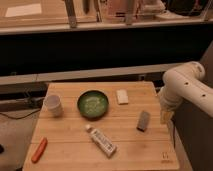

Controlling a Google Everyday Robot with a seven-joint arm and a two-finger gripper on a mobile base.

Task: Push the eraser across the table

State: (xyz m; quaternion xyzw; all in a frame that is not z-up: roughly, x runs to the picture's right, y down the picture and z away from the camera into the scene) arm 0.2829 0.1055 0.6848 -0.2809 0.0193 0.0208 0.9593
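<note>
The grey oblong eraser (143,120) lies on the right part of the light wooden table (65,132), pointing roughly front to back. My white arm (182,85) comes in from the right and bends down past the table's right edge. The gripper (166,116) hangs at the end of the arm, just right of the eraser and apart from it, well above tabletop height by the table's right edge.
A small cream block (121,96) lies behind the eraser. A green bowl (93,104) sits mid-table, a white cup (53,105) at the left, a white tube (101,140) at the front and an orange marker (39,149) at the front left. A dark counter wall stands behind.
</note>
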